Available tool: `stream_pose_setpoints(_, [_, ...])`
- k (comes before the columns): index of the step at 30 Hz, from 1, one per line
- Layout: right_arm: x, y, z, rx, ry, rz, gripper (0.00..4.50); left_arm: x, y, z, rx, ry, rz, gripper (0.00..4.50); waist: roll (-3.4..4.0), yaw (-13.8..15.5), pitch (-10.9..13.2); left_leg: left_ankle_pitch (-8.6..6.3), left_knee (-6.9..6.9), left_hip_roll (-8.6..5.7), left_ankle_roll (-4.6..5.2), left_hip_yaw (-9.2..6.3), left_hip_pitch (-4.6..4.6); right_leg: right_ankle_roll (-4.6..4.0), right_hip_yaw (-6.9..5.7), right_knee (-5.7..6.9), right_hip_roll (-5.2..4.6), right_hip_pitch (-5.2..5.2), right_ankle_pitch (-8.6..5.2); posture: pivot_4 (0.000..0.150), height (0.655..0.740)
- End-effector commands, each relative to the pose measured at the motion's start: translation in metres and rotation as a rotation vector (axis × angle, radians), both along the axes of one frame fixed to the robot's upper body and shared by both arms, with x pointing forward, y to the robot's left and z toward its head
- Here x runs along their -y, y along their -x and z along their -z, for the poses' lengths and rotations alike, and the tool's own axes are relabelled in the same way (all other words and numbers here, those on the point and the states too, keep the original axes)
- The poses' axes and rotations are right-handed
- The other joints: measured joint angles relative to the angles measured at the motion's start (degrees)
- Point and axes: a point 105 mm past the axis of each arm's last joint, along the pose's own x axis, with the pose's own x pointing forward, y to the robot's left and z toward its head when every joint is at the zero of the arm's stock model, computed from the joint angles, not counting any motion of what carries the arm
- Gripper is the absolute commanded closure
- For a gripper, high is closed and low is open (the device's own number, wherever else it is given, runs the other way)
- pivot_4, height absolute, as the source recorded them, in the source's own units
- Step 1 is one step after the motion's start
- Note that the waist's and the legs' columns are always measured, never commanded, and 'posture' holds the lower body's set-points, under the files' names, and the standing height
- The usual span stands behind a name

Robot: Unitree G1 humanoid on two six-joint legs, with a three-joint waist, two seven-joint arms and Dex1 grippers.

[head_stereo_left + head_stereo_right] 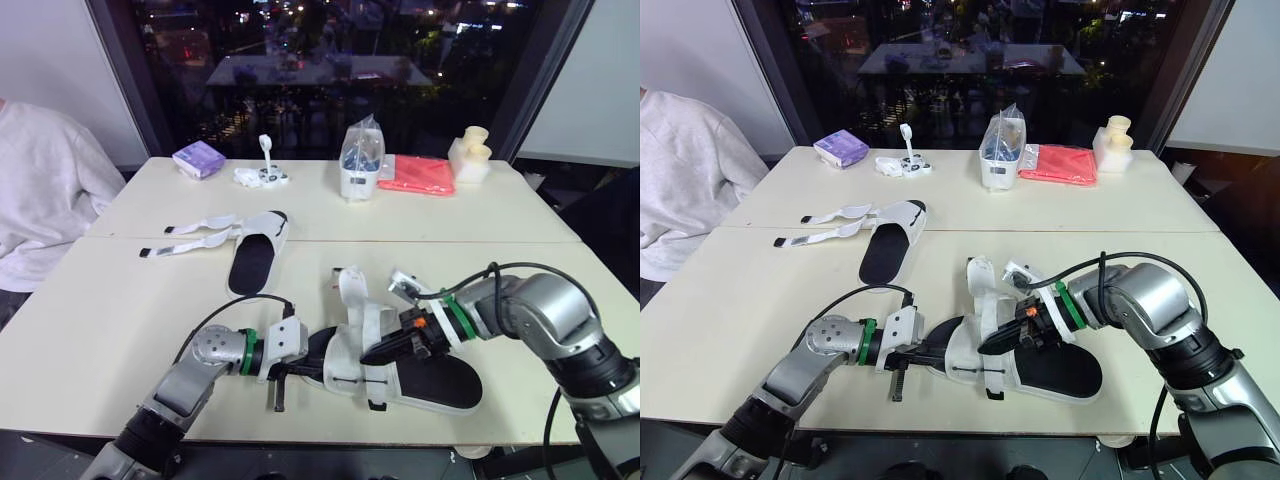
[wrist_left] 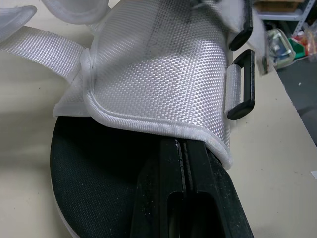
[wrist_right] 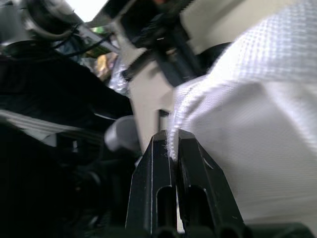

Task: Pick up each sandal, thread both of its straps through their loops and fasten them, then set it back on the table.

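Containers: white tub (image 1: 358,181) at 12 o'clock on the counter (image 1: 120,310), a clear bag (image 1: 363,138) standing in it with bluish contents I cannot identify. Purple box (image 1: 198,158) at 11 o'clock, shut; any print on it is too small to read. Red cloth (image 1: 420,173) lies just beside the tub, at its 3 o'clock.

Near sandal (image 1: 440,385) at 6 o'clock, black insole up, white upper raised, both straps loose. Two black loops (image 2: 243,84) sit on the upper's edge one with a strap threaded through it, the other empty.

Left hand (image 1: 303,366): clenched, fingers pressed together over the insole, tips at the hem of the white upper, which lies over them.

Right hand (image 3: 172,143): clenched on a fold of the same sandal's white webbing, coming in from 3 o'clock.

Far sandal (image 1: 255,255) at 10 o'clock of the near one, well apart, flat on the counter, straps splayed out toward 9 o'clock.
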Motion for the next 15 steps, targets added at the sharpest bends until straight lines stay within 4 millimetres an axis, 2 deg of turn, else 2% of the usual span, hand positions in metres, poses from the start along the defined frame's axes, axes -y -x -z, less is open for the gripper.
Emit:
stream_pose_setpoints(1, [0.001, 0.010, -0.003, 0.020, 0.005, -0.004, 4.45, -0.001, 0.010, 0.029, -0.093, -0.078, 0.003, 4.50, 0.00, 0.0, 0.0, 0.00, 0.00, 0.00, 0.00, 0.00, 0.00, 0.00, 0.00, 0.00, -0.01, 0.00, 0.00, 0.150, 0.7400])
stream_pose_setpoints(6, [0.001, 0.014, 0.006, 0.040, 0.028, 0.017, 4.45, 0.000, 0.010, 0.029, -0.094, -0.076, 0.004, 4.50, 0.00, 0.0, 0.0, -0.01, 0.00, -0.03, 0.01, 0.01, 0.00, 0.00, 0.00, -0.03, -0.04, 0.01, 0.00, 0.150, 0.7400])
stream_pose_setpoints(9, [0.009, 0.006, 0.017, 0.095, 0.091, 0.069, 4.45, 0.002, 0.010, 0.029, -0.094, -0.073, 0.007, 4.50, -0.01, 0.1, 0.0, -0.01, 0.00, -0.03, 0.02, 0.01, 0.00, 0.00, -0.01, -0.04, -0.05, 0.02, 0.00, 0.150, 0.7400])
stream_pose_setpoints(12, [0.013, 0.002, 0.011, 0.123, 0.087, 0.081, 3.61, 0.003, 0.010, 0.029, -0.092, -0.072, 0.007, 4.50, -0.02, 0.0, 0.0, -0.01, 0.01, -0.05, 0.02, 0.02, 0.01, -0.01, -0.01, -0.04, -0.05, 0.04, 0.00, 0.150, 0.7400])
stream_pose_setpoints(15, [0.021, 0.004, -0.007, 0.182, 0.073, 0.063, 2.24, 0.003, 0.010, 0.030, -0.096, -0.073, -0.002, 4.50, -0.04, 0.1, 0.0, -0.01, 0.03, -0.05, 0.02, 0.00, 0.03, -0.01, -0.01, -0.06, -0.05, 0.09, -0.01, 0.150, 0.7400])
